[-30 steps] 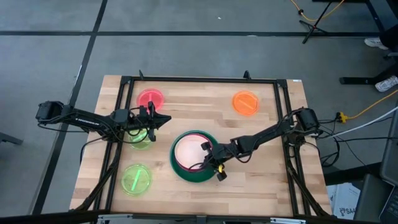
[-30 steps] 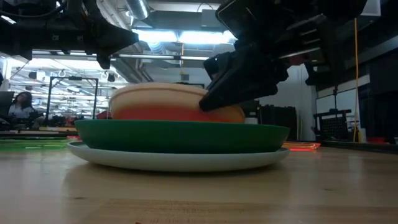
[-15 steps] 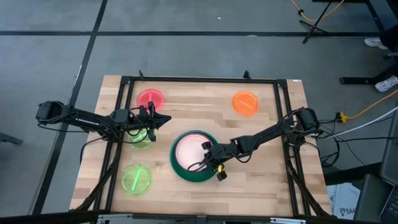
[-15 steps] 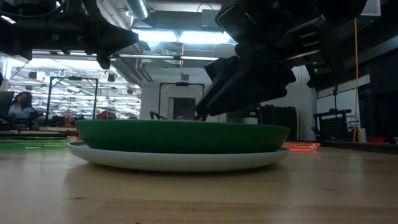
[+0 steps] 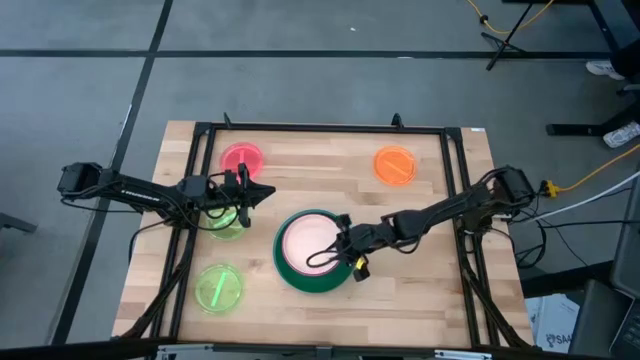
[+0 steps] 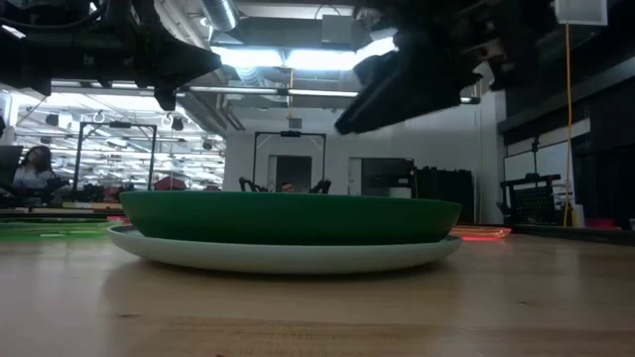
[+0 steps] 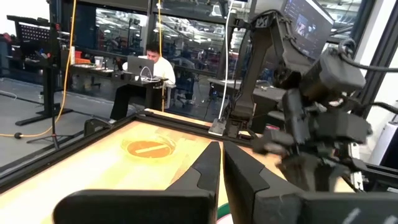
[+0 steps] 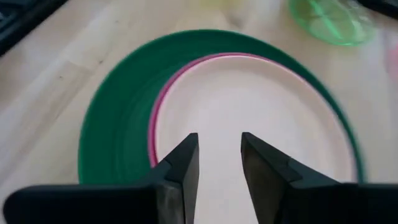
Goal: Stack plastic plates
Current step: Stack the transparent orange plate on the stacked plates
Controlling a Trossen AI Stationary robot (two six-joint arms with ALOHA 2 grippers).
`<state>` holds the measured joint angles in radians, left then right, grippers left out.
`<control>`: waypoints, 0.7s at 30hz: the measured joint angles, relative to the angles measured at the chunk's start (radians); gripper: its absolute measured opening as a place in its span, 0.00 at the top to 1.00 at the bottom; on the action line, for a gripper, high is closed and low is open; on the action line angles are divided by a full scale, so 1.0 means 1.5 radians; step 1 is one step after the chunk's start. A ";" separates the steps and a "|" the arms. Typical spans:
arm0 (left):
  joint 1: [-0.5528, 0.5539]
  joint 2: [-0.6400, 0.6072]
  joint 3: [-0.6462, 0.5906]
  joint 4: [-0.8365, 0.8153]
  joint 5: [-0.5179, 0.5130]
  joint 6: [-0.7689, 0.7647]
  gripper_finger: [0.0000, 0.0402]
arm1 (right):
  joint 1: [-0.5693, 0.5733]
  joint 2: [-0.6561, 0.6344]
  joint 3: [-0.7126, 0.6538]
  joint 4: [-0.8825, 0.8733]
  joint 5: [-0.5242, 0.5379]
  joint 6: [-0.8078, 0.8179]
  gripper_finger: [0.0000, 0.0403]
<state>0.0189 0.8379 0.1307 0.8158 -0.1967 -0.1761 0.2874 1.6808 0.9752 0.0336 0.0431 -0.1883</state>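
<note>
1. Table: wooden top, black frame rails down both sides.
2. Light blue plate: bottom of the stack, under the right pincer; only its pale rim shows, in the low view.
3. Dark green plate: sits on the blue one, directly below the right pincer.
4. Magenta plate: nested in the green; only a thin rim shows, just ahead of the right fingers.
5. Cream plate: top of the stack, lying flat inside the magenta, right under the right fingertips.
6. Right pincer: hangs above the stack's right part, clear of the plates in the low view. Fingers slightly apart, gripping nothing.
7. Left pincer: off to the stack's left, raised above the table; fingers nearly together, nothing between them.
8. Neon green plate: nearer the front edge than the left pincer, well apart from it.
9. Second neon green plate: partly under the left arm, just behind its pincer.
10. Red plate: just beyond the left pincer, toward the back edge.
11. Orange plate: well beyond the right pincer, far right of the table.
</note>
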 joint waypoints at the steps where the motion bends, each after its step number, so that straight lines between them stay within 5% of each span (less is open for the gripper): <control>1: 0.000 0.000 0.000 0.000 0.000 0.000 0.97 | 0.000 -0.012 0.000 -0.013 0.011 0.000 0.72; 8: 0.000 0.000 0.000 0.001 0.003 0.000 0.97 | -0.001 -0.074 0.000 -0.114 0.089 0.009 0.73; 21: 0.000 0.000 0.000 0.001 0.003 0.000 0.97 | -0.078 -0.073 -0.031 -0.186 0.064 0.038 0.73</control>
<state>0.0190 0.8379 0.1307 0.8168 -0.1928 -0.1755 0.1706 1.5707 0.9283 -0.2453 0.1389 -0.1312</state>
